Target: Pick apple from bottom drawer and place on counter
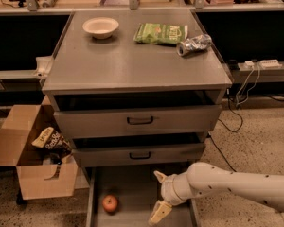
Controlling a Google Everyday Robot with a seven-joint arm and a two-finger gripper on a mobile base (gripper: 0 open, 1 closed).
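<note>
Apple (110, 203) noted on the bottom drawer (135, 186) floor, left side. Gripper (157, 195) held over the drawer, right of the apple and apart from it, fingers apparently spread, nothing grasped. Fingers should be lowered astride the apple before closing.

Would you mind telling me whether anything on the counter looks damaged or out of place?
The silver can at the back right of the counter lies on its side, crumpled. The gripper hovers open over the bottom drawer, right of the apple.
</note>
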